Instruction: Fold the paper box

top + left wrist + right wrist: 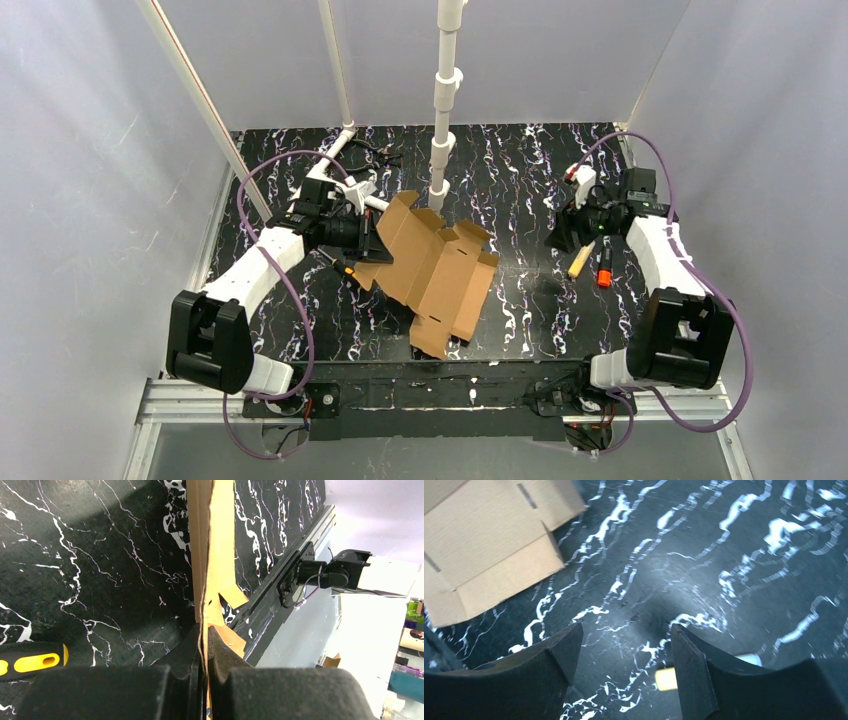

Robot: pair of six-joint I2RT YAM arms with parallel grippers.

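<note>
**Paper box pinched at its left edge, right fingers spread apart**

The paper box is seen as an unfolded brown cardboard sheet with flaps and tabs, spread across the middle of the black, white-veined counter. Its far corner lies just beside the foot of a white pipe post that rises from the far middle of the counter. A screwdriver with a yellow and black handle is laid on the counter just beside the sheet's left edge, under the left wrist. On the right side, two more tools are found near each other, well apart from the sheet: one with a yellow handle and one with an orange handle.

The left arm is stretched from its base at the near left up and to the right, with the wrist turned toward the sheet. The left fingers are clenched on the sheet's left edge, and the cardboard is seen edge-on in the slit between them.

The right arm is bent over the far right of the counter, its wrist tipped down toward the surface. The right fingers are released and held wide apart, with nothing gripped between them. In the right wrist view only dark counter and the pale end of a tool show in the gap, and a corner of the sheet is seen at the upper left
</note>
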